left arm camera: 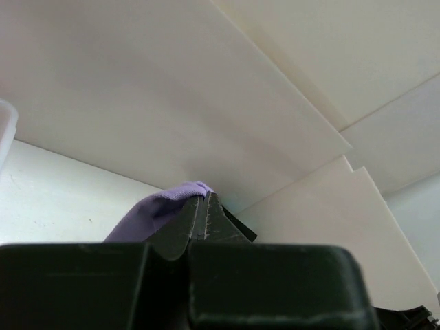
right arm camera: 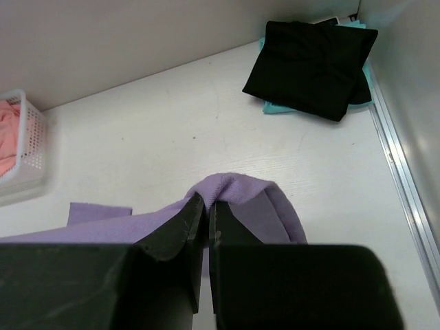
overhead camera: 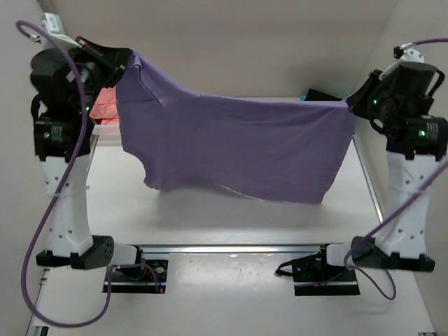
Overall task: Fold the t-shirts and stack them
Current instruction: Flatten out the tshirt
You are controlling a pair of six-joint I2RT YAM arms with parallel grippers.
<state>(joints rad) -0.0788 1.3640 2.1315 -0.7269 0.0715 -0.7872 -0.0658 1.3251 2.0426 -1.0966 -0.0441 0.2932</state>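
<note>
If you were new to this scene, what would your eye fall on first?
A lavender t-shirt hangs spread in mid-air, the left gripper shut on one top corner and the right gripper on the other. Behind it at the far right, a folded black t-shirt lies on a teal t-shirt; pink t-shirts sit in a white basket at far left.
</note>
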